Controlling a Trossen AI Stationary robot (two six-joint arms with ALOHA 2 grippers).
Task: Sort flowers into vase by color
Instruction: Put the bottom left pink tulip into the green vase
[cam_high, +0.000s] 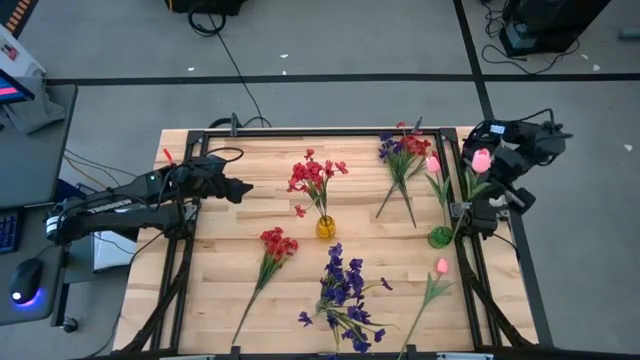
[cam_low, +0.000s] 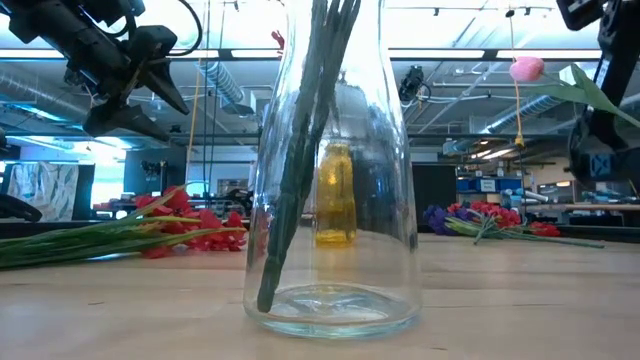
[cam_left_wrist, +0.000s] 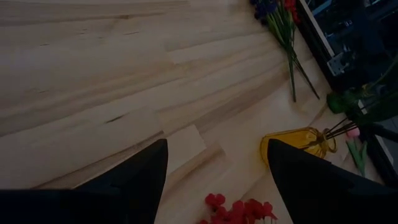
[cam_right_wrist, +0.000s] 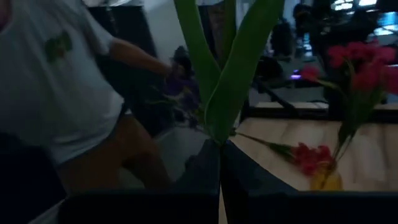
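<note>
the tulip i hold pinched in the right gripper hangs above the green vase at the table's right edge, and its stem could miss the neck or tip it; left gripper idles spread.

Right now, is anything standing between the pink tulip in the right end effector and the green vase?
Nothing separate blocks it. The right end effector is shut on the held tulip, close beside the green vase. Only the pink tulip already standing in that vase occupies its neck.
</note>
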